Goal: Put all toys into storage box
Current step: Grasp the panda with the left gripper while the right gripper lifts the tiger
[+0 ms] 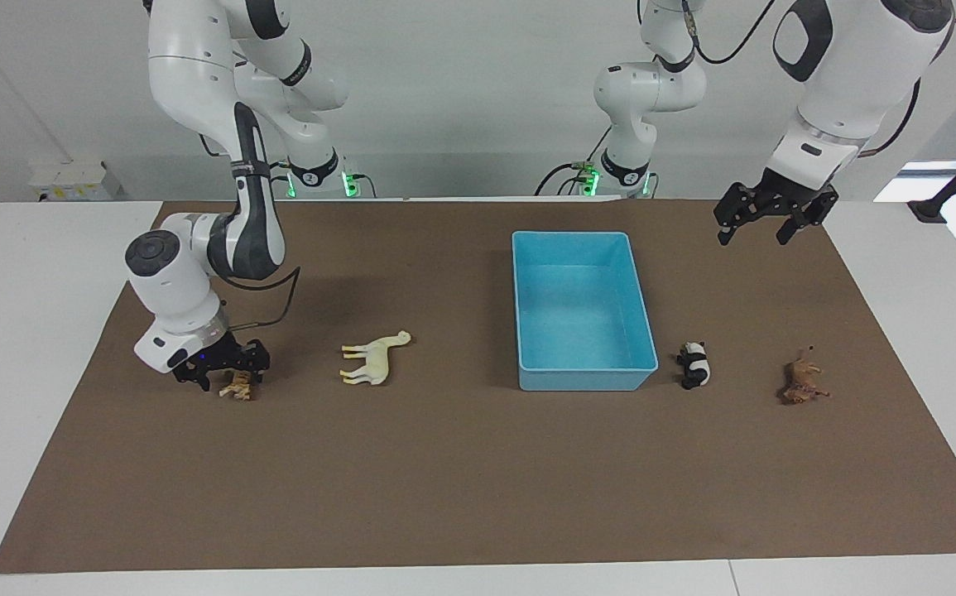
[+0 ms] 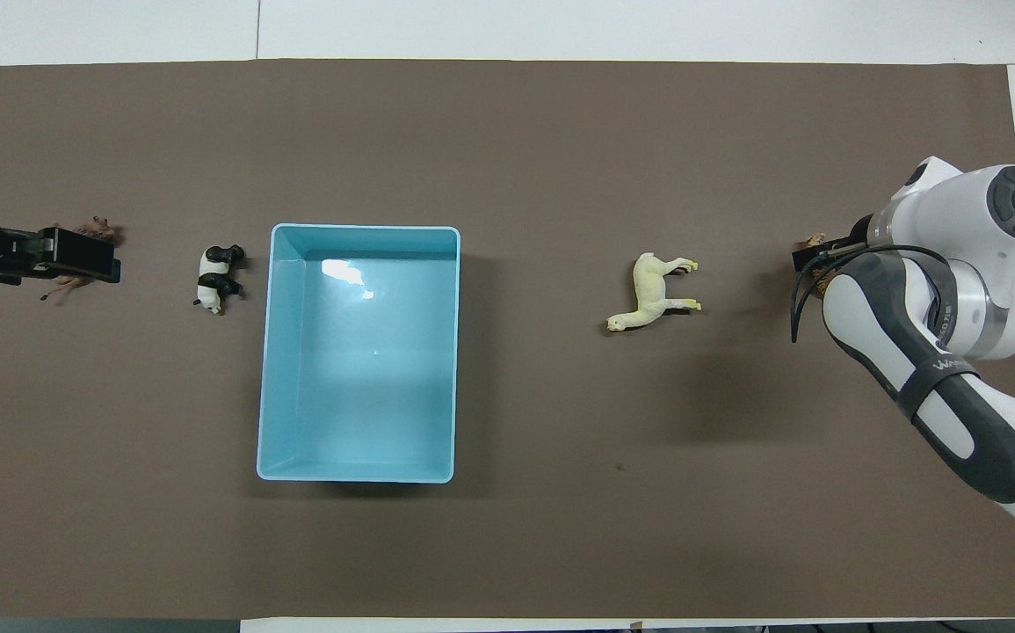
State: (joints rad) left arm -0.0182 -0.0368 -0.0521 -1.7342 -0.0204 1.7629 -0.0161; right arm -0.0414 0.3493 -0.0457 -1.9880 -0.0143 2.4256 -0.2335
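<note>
The orange striped tiger (image 1: 239, 386) lies on the brown mat at the right arm's end. My right gripper (image 1: 228, 377) is low over it, open, with a finger on each side; in the overhead view the gripper (image 2: 810, 258) hides most of the tiger (image 2: 815, 239). The cream camel (image 1: 374, 358) lies between the tiger and the light blue storage box (image 1: 585, 379), which holds nothing. The panda (image 1: 695, 364) lies beside the box toward the left arm's end, and the brown lion (image 1: 804, 381) lies further that way. My left gripper (image 1: 755, 232) hangs open high in the air, over the lion (image 2: 94, 231) in the overhead view.
The brown mat (image 1: 478, 480) covers most of the white table. The arm bases and their cables stand at the robots' edge. Bare mat lies between the toys and the edge farthest from the robots.
</note>
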